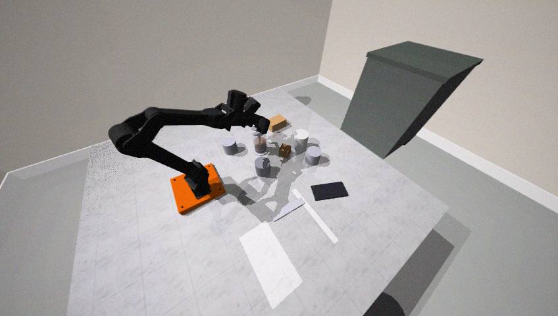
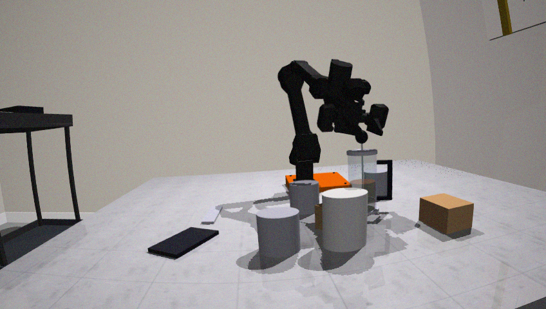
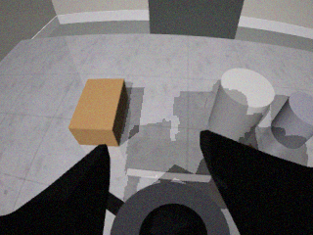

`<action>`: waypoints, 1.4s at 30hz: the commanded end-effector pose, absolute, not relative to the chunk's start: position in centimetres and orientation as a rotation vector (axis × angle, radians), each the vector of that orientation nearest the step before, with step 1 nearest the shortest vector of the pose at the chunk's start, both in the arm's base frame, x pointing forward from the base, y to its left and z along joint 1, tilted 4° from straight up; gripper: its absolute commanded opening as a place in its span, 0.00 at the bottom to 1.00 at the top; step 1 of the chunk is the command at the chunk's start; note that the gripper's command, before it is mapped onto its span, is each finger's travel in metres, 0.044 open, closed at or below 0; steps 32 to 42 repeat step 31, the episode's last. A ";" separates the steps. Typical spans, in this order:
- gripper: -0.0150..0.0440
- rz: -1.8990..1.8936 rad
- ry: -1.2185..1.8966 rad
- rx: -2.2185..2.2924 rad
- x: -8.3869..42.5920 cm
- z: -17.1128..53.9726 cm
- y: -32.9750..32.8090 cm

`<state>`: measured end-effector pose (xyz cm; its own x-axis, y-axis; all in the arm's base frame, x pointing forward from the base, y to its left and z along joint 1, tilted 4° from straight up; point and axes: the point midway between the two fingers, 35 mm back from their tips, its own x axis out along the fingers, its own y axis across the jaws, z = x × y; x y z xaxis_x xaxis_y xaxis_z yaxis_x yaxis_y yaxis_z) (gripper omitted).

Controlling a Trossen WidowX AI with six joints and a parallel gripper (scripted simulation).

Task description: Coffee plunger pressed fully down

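Note:
The coffee press stands upright, a clear glass with brown coffee low inside and a black handle. Its grey lid is on top. The black round plunger knob sits on a thin rod, a short way above the lid. My gripper is open over the press, its fingers spread on either side of the knob. In the wrist view the knob shows low between the fingers, not clasped. In the top view the gripper hides the knob.
A white cylinder and a small brown block stand near the press. Several grey cylinders surround it. A tan box and a black slab lie farther off.

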<state>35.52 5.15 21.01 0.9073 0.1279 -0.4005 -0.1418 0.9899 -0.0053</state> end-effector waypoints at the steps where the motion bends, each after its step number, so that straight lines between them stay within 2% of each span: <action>1: 0.83 0.139 0.414 -0.035 35.5 20.9 5.1; 5: 1.00 0.139 0.414 -0.035 35.5 20.9 5.1; 11: 1.00 0.139 0.417 -0.035 35.0 22.3 5.1; 18: 1.00 0.138 0.434 -0.034 31.0 28.2 4.5; 42: 1.00 0.138 0.434 -0.034 31.0 28.0 4.5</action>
